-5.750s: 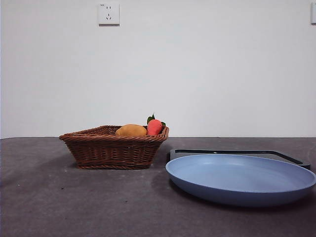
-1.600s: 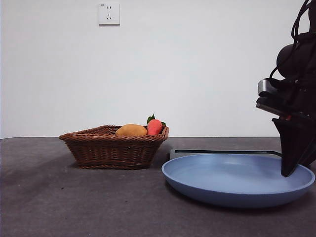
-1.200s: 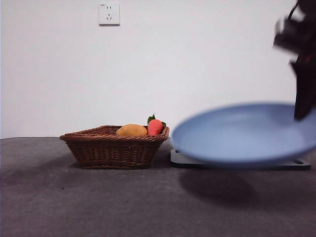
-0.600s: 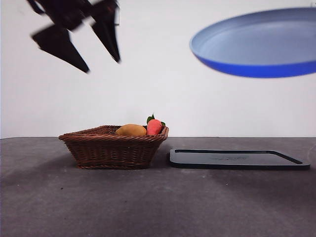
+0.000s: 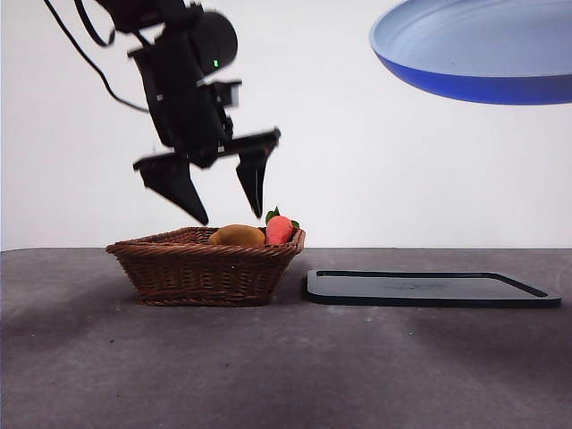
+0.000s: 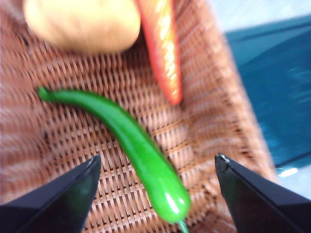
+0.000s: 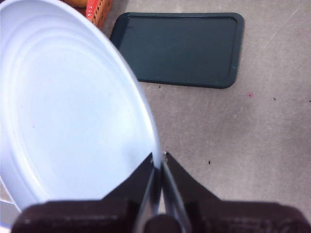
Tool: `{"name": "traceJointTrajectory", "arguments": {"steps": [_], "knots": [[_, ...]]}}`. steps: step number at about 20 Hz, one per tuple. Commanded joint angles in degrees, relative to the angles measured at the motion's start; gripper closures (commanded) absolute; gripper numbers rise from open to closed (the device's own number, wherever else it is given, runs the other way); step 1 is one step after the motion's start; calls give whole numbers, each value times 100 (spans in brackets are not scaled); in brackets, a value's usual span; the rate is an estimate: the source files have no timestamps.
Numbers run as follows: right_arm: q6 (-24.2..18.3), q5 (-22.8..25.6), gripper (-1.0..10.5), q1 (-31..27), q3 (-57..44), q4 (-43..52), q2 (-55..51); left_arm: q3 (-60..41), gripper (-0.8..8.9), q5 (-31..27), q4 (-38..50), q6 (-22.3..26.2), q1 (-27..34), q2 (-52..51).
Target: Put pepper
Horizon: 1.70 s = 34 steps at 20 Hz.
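The pepper point(image 6: 138, 145) is long, glossy and green, and lies on the floor of the brown wicker basket point(image 5: 204, 268). In the front view the basket wall hides it. My left gripper point(image 6: 158, 159) is open just above the basket, with one jaw on each side of the pepper and not touching it. In the front view the left gripper point(image 5: 231, 217) hangs over the basket's rim. My right gripper point(image 7: 158, 160) is shut on the rim of the blue plate point(image 7: 63, 111) and holds it high at the right point(image 5: 483, 49).
An orange-yellow oval fruit point(image 6: 82, 22) and a long red piece point(image 6: 163, 46) lie in the basket beside the pepper. A red fruit with leaves point(image 5: 280, 230) shows over the rim. A flat dark tray point(image 5: 429, 288) lies right of the basket, under the raised plate.
The right gripper came in, gripped the blue plate and lifted it off the table to the upper right. The left arm came in from the upper left and lowered over the basket.
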Motion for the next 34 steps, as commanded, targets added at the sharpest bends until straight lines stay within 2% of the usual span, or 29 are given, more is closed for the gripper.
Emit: {"name": "traceJointTrajectory", "arguments": {"steps": [1, 8, 18, 23, 30, 34], "knots": [[76, -9, 941, 9, 55, 15, 15, 125, 417, -33, 127, -127, -31, 306], [72, -17, 941, 11, 55, -17, 15, 125, 417, -313, 363, -142, -83, 667], [50, -17, 941, 11, 55, 20, 20, 125, 417, -345, 339, -146, -138, 892], [7, -17, 941, 11, 55, 31, 17, 122, 535, -435, 157, -186, -138, 898], [-39, -15, 941, 11, 55, 44, 17, 122, 679, -264, -105, -332, -142, 896], [-46, -17, 941, 11, 55, 44, 20, 122, 690, -269, -227, -426, -131, 841]]}}
